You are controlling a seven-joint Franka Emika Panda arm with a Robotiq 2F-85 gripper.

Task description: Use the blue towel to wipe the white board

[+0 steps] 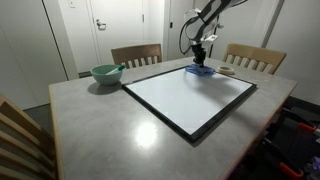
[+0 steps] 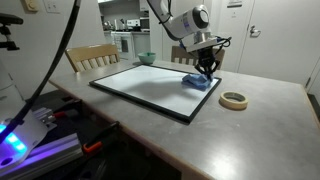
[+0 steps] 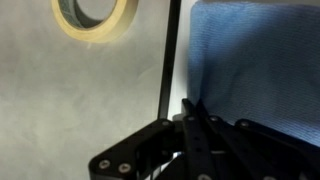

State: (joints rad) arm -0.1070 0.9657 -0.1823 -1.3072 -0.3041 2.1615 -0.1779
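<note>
Jaws pinched shut, the gripper (image 3: 192, 118) sits at the edge of the blue towel (image 3: 250, 60), which spreads toward one o'clock in the wrist view, on a corner of the white board (image 2: 140, 85) whose black edge lies toward nine o'clock.

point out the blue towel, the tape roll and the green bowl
blue towel (image 2: 199, 82): in an exterior view, middle of the cloth
tape roll (image 3: 95, 34): wrist view, lower band of the ring
green bowl (image 1: 105, 78): in an exterior view, outer wall
</note>
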